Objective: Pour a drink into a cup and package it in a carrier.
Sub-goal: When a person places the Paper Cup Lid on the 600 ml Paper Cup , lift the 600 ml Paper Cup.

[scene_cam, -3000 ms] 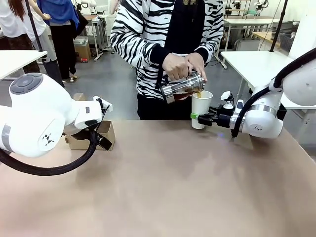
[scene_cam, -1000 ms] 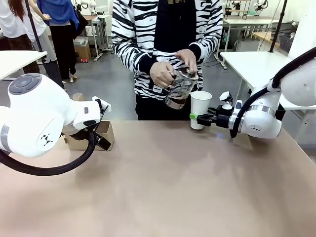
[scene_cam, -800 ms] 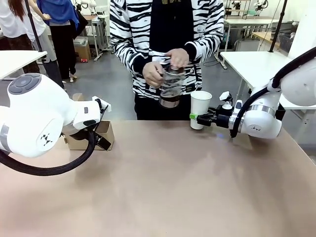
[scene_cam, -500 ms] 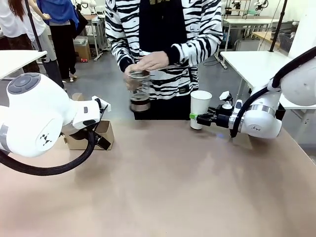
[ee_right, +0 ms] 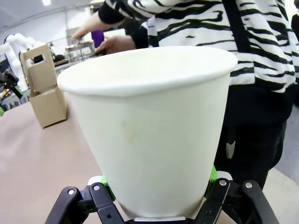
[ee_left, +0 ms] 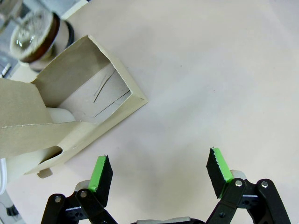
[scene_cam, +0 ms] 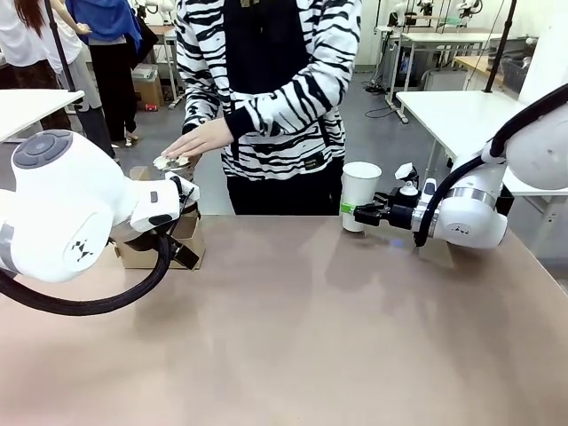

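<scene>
White paper cup (scene_cam: 360,193) is clamped between my right jaws; my left jaws stand open, the cardboard carrier (ee_left: 79,74) just ahead. Moving the cup, I'd go slowly and level to avoid slopping.

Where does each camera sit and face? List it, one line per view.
Front: robot's side, facing the person across the table; left arm and right arm show.
Left wrist: looks down past the open left gripper at the carrier.
Right wrist: looks along the right gripper, shut on the cup, toward the person.
Shared: the carrier shows in all three.
</scene>
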`<action>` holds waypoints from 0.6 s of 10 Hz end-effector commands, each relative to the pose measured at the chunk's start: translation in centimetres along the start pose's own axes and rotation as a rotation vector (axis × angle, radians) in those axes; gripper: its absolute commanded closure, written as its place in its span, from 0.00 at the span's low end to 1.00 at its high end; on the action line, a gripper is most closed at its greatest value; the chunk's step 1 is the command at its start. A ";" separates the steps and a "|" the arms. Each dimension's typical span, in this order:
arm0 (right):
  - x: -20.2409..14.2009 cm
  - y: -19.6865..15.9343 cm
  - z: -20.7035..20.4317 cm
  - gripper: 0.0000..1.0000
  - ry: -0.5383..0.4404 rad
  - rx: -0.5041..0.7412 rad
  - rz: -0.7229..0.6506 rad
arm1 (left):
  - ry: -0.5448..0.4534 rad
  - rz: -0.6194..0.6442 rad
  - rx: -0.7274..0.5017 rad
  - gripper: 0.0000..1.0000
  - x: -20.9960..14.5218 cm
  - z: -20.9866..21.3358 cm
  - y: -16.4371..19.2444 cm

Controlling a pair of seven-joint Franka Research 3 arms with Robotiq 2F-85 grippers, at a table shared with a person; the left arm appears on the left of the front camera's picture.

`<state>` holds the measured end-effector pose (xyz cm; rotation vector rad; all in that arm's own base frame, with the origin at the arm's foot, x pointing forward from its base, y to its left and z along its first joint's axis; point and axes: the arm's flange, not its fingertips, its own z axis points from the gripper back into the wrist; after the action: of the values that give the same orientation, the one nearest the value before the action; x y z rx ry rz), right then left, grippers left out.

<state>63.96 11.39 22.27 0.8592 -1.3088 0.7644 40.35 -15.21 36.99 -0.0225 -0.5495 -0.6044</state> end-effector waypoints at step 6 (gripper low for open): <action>0.3 0.1 -0.1 0.19 -0.002 -0.001 0.003 | -0.002 0.001 -0.002 0.00 0.0 0.1 0.0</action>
<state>63.96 11.39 22.27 0.8591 -1.3087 0.7644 40.35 -15.21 36.99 -0.0225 -0.5495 -0.6044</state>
